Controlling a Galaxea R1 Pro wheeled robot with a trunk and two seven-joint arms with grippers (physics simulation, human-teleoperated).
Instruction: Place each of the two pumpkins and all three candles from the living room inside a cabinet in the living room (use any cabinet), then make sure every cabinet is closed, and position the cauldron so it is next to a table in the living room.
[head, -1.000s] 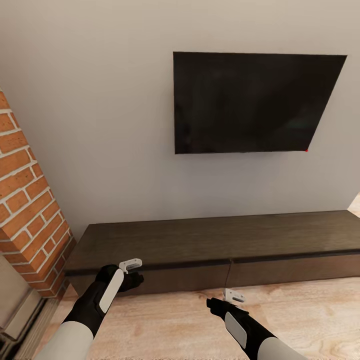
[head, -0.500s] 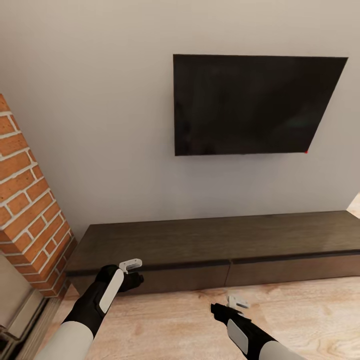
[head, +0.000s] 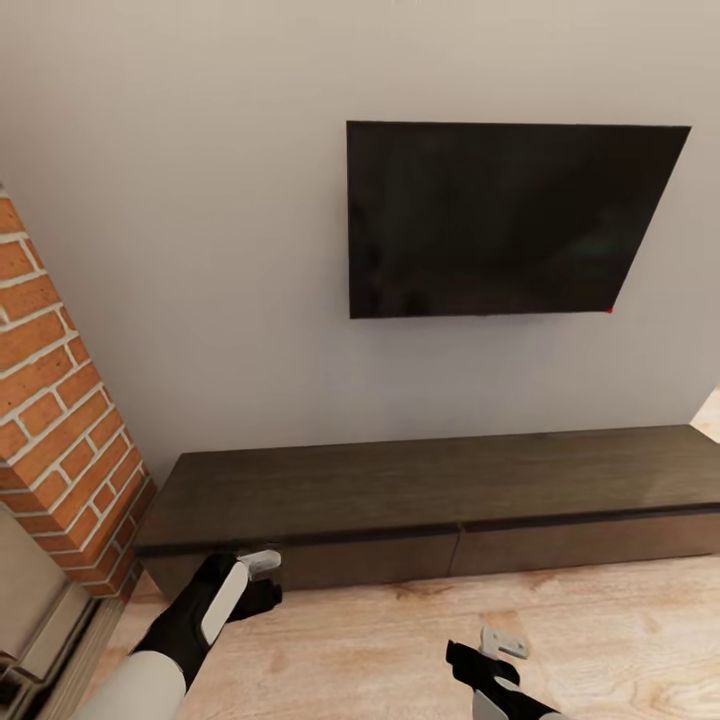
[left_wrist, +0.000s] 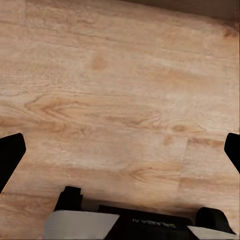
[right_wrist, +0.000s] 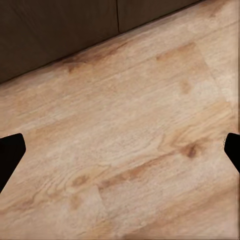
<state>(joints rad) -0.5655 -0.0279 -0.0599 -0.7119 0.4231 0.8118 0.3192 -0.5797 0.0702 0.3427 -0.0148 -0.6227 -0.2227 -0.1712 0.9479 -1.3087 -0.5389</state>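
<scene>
I am holding my left arm low and forward at about seven o'clock in the head view, its black forearm with the white panel angling up toward the cabinet, and my left gripper (head: 262, 562) is hanging just in front of the left drawer front. In the left wrist view its two black fingers (left_wrist: 10, 155) are sitting at opposite edges of the picture, spread wide with nothing between them, over the pale wooden plank floor (left_wrist: 120, 100).

My right arm is sitting lower, at about five o'clock, and my right gripper (head: 502, 643) is hovering above the floor, well clear of the cabinet. Its fingers (right_wrist: 10, 152) are likewise parted wide and empty, looking down at planks and at the dark base of the unit.

The long, low dark-brown wooden cabinet (head: 430, 490) is lying against the pale grey wall (head: 200, 250), its long axis running from nine o'clock to three o'clock, both wide drawer fronts sitting flush and facing me. A black flat screen (head: 500, 220) is hanging on the wall above it, and a red brick column (head: 50, 400) is standing at the cabinet's left end.
</scene>
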